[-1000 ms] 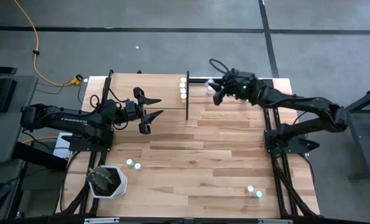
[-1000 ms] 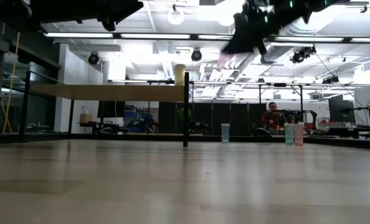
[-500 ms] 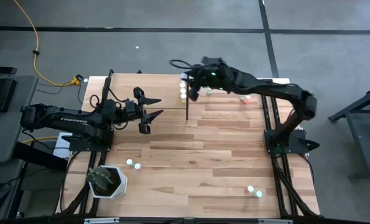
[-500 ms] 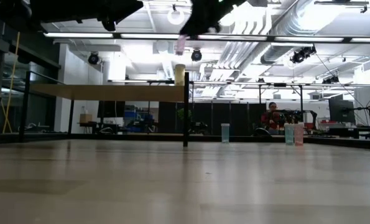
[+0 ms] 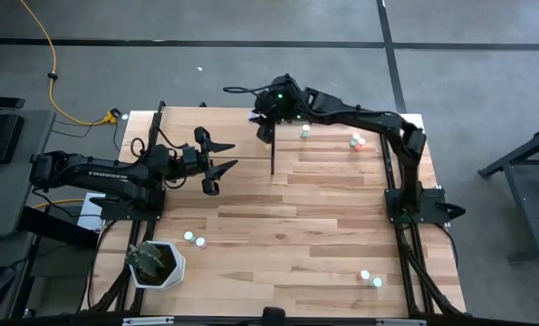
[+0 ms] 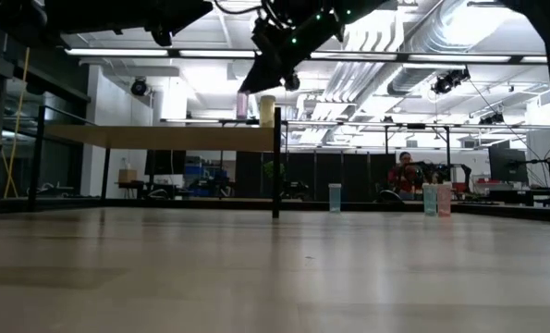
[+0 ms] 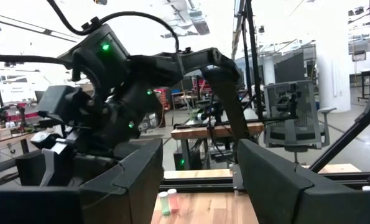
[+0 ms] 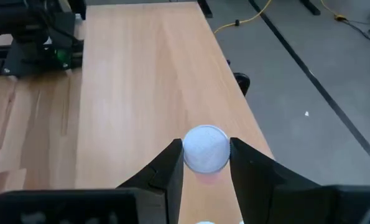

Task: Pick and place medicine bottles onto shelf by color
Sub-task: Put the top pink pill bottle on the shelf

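Note:
My right gripper (image 5: 265,118) reaches over the right end of the light-wood shelf (image 5: 237,122) at the table's far side. It is shut on a small bottle with a white cap (image 8: 206,148) and a pinkish body (image 6: 241,104). A yellowish bottle (image 6: 267,111) stands on the shelf board (image 6: 164,137) right beside it. My left gripper (image 5: 226,156) hangs open and empty over the shelf's near part. Loose bottles stand on the tabletop at the far right (image 5: 305,132), (image 5: 356,141), near left (image 5: 194,239) and near right (image 5: 370,278). My right gripper pinches the bottle just below its white cap (image 8: 204,163) between its two fingers (image 8: 170,167), one on either side. The fingers slant down from the table's right. The bottle is upright, its base at the shelf board; whether it rests on it I cannot tell.
A white pot with a green plant (image 5: 156,263) stands at the table's near left corner. The shelf's black posts (image 6: 276,162) stand at its corners. Two bottles (image 7: 168,201) show on the table past my left fingers. A person (image 6: 405,174) sits in the room behind.
My right gripper has carried the pinkish bottle from the table's far right toward the left, over the shelf's right end, and has come down, so the bottle now stands level with the yellowish bottle on the shelf. My left arm has kept still.

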You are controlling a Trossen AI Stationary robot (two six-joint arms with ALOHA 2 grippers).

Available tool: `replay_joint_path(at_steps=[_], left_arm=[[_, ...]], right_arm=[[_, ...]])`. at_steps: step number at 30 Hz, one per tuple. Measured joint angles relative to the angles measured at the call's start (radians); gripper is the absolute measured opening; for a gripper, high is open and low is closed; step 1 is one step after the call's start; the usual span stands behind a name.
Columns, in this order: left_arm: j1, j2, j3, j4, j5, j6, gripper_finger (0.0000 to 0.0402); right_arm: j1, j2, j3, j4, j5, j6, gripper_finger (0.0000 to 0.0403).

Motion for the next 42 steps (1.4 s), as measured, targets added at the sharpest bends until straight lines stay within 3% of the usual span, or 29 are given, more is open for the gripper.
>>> replay_joint_path(at_steps=[11,42], left_arm=[[0.000,0.000,0.000,0.000,0.000,0.000,0.0200],[0.000,0.000,0.000,0.002,0.000,0.000,0.0200]], right_arm=[[-0.047,0.000,-0.001,-0.033,-0.111,0.029,0.0103],[-0.054,0.056,0.001,0.003,-0.055,0.102,0.0103]])
